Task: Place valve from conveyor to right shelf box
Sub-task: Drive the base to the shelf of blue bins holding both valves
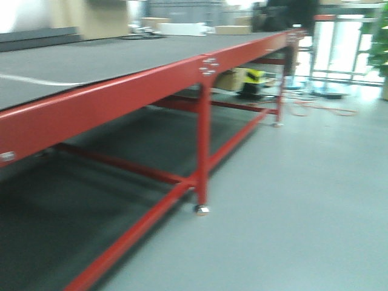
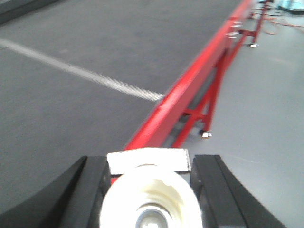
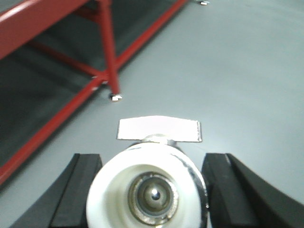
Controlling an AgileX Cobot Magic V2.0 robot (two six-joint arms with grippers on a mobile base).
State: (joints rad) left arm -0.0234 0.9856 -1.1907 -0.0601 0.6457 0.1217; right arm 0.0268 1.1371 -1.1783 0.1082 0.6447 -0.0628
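Valve [image 2: 147,194], white and round with a flat white handle on top, sits between the black fingers of the left gripper [image 2: 149,164]. It is up off the conveyor [image 1: 121,57] and hangs over the belt's near edge, above the red frame [image 1: 200,139]. The jaws are closed to the width of the body, and each finger appears to press against a side of it.

A second valve [image 3: 149,190] of the same look is held the same way in the right gripper [image 3: 151,159]. Its fingers are narrowed around the round body, and it hangs over the grey floor [image 3: 228,71], just right of the frame's leg.

As a judgement, the pick-up part looks finished: both pieces are lifted and gripped, and the dark belt in the front view carries nothing near the robot except a thin white line [image 2: 80,71]. The carrying and placing are left to do. Some cardboard boxes show in the front view, but not the shelf box, so it cannot be told how close the drop-off is. The blur in the front and wrist views hints that the robot is moving, though that is only a guess.
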